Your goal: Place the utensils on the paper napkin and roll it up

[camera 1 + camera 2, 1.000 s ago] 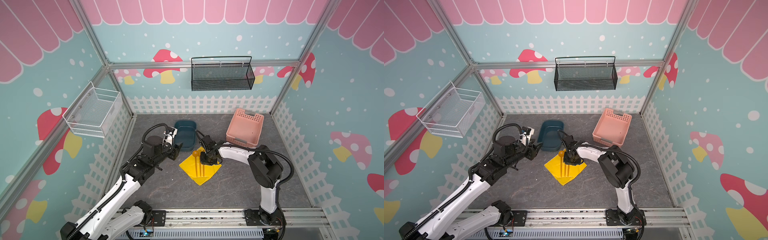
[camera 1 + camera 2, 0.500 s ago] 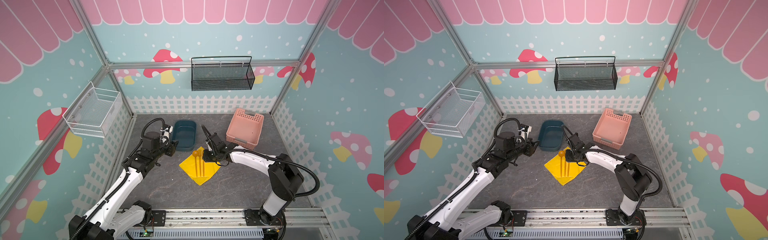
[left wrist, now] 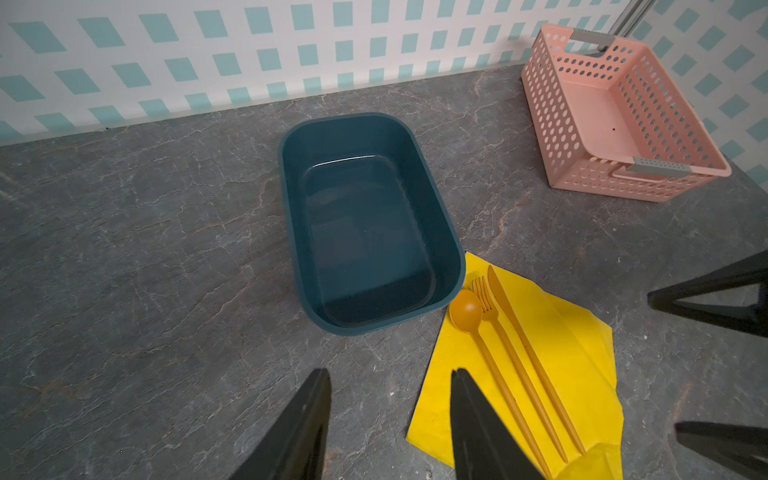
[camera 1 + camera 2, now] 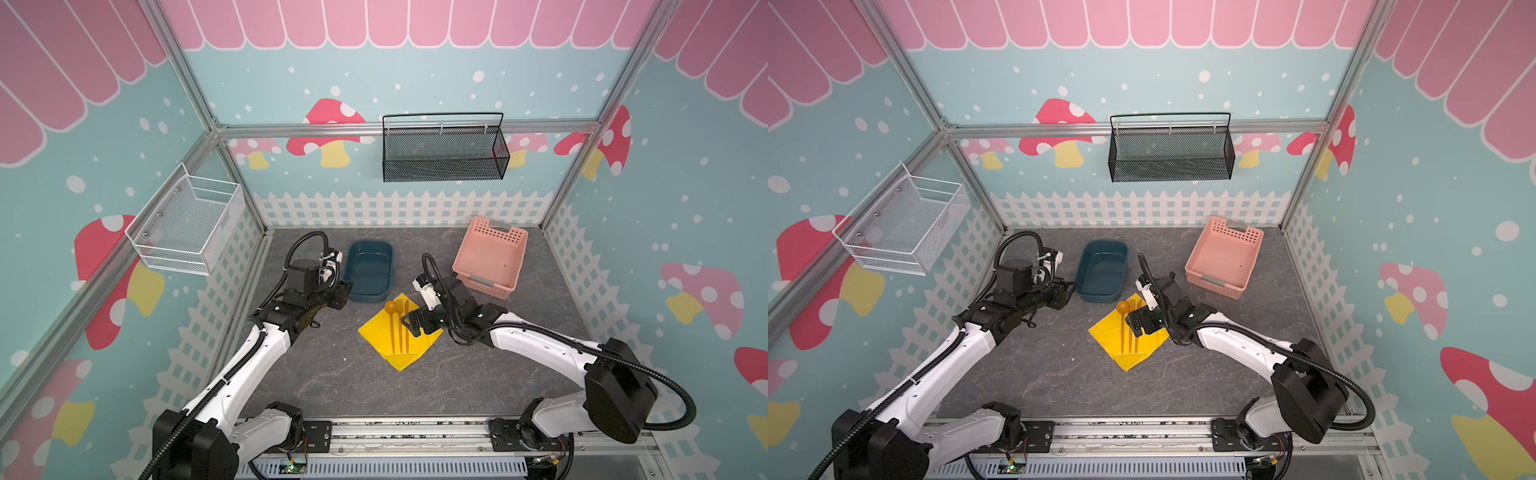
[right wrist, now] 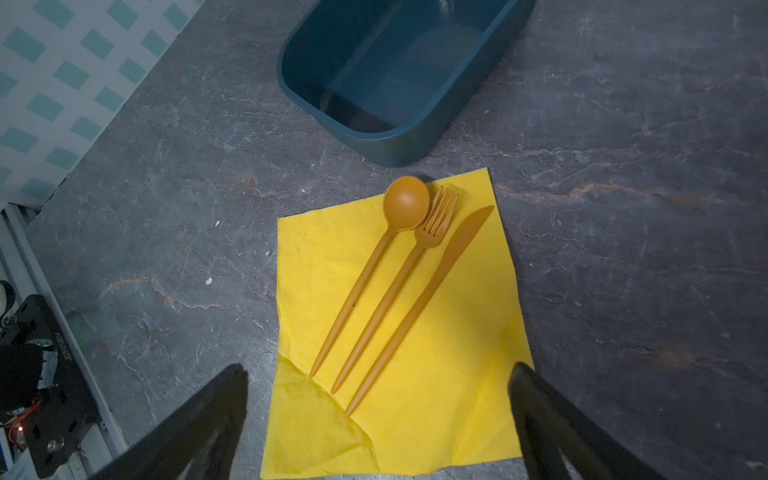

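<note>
The bright yellow, softly creased paper napkin point(image 4: 419, 343) lay flat on the grey marbled tabletop point(image 4: 324, 374) where it had been a second before, one corner just beside the empty dark blue oval plastic tub point(image 4: 370, 272). On it, side by side and nearly parallel, lay the three slim orange plastic utensils: the round-bowled spoon point(image 5: 405, 203), the fork point(image 5: 432, 224) and the flat knife point(image 5: 436, 274). The spoon's bowl reached just past the napkin's edge nearest the tub. The handles ended near a creased corner.

The main change was on the right. A second earlier the right gripper point(image 5: 378, 372) had been down over the utensils with its jaws narrow. It had since drawn back toward the napkin's right side, and in both top views it hovered there point(image 4: 409, 326). Its jaws were now spread wide with nothing between them, as the right wrist view showed, and the left wrist view caught its fingers point(image 3: 706, 299) well apart.

The left gripper point(image 3: 388, 374) had kept much the same place beside the tub's left wall. Its jaws stood partly apart and empty above bare tabletop. The pink perforated plastic basket point(image 4: 490, 257) had not shifted.
</note>
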Action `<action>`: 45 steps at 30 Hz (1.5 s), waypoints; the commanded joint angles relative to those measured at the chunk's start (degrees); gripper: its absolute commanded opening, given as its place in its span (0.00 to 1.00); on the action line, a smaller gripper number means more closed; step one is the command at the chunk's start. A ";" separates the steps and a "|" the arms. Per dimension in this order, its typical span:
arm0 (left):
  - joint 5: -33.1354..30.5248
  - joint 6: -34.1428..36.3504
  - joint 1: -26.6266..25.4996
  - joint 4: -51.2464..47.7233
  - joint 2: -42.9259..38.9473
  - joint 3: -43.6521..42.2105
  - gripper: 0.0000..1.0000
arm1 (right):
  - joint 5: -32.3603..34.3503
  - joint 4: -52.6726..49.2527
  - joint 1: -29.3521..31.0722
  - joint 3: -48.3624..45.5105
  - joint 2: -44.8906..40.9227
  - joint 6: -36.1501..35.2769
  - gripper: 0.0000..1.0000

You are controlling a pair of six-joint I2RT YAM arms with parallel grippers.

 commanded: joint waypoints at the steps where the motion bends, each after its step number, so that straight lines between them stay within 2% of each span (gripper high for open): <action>1: -0.11 1.90 0.26 -0.22 0.05 1.46 0.48 | -3.43 3.67 0.06 -2.01 -2.53 -8.41 1.00; 7: -2.35 2.98 0.26 -1.26 -0.78 1.86 0.48 | -13.92 16.44 0.15 -13.07 -10.98 -21.00 0.93; 12: -3.02 3.46 0.30 -1.34 -1.89 1.99 0.48 | -20.78 24.41 0.78 -20.57 -13.78 -30.47 0.85; 19: -1.56 3.00 0.40 -0.93 -2.53 2.16 0.48 | -13.13 24.52 7.73 -22.40 -8.33 -43.22 0.84; 25: 0.58 2.11 0.44 -0.98 -2.63 1.91 0.48 | -6.37 29.38 12.65 -24.51 -2.57 -48.91 0.89; 29: 1.23 1.79 0.48 -0.98 -2.84 1.84 0.48 | -4.90 31.66 14.00 -24.63 0.93 -51.64 0.90; 37: 1.32 1.51 0.46 -0.94 -3.03 1.77 0.48 | 2.31 38.44 14.53 -25.89 5.15 -54.96 0.90; 45: 2.30 1.02 0.46 -0.94 -2.13 2.12 0.48 | 3.82 40.65 14.50 -25.81 7.33 -56.96 0.90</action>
